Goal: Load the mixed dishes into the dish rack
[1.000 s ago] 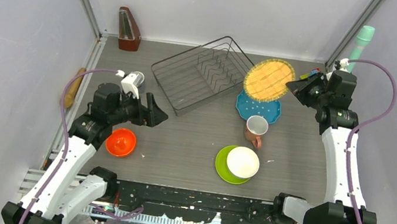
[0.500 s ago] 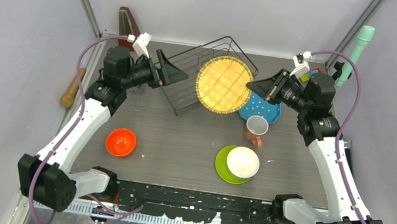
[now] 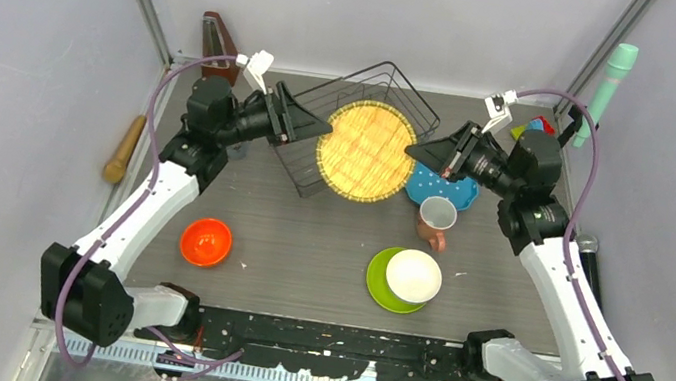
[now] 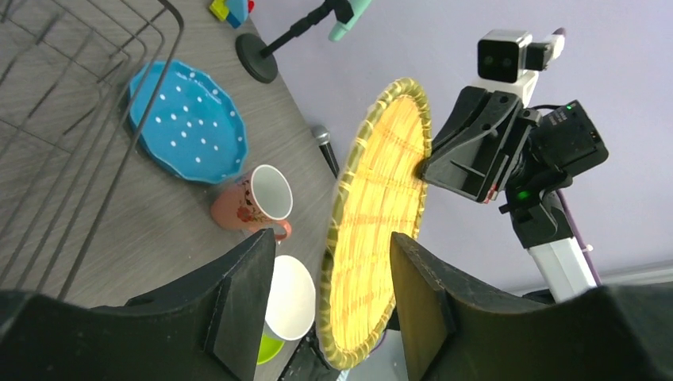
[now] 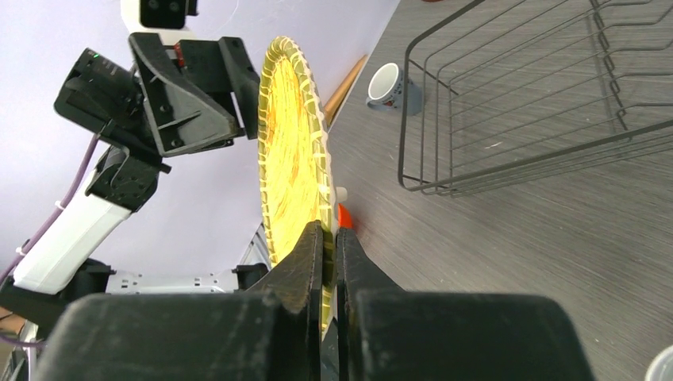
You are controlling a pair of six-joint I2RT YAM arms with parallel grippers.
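The woven plate (image 3: 365, 151) is held flat in the air between the left gripper (image 3: 320, 128) and the right gripper (image 3: 415, 151), before the dish rack (image 3: 371, 79). Right of it lies a plate (image 3: 456, 188), a mug (image 3: 435, 217) before it, then a bowl (image 3: 414, 276) on a second plate (image 3: 376, 282). A second bowl (image 3: 206, 242) sits front left.

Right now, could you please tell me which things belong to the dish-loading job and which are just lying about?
Job: dish rack, yellow woven plate, teal-blue plate, lime green plate, white bowl, orange bowl, salmon-pink mug, grey-blue mug.
Lying about: metronome, toy blocks, wooden stick, mint-green tool.
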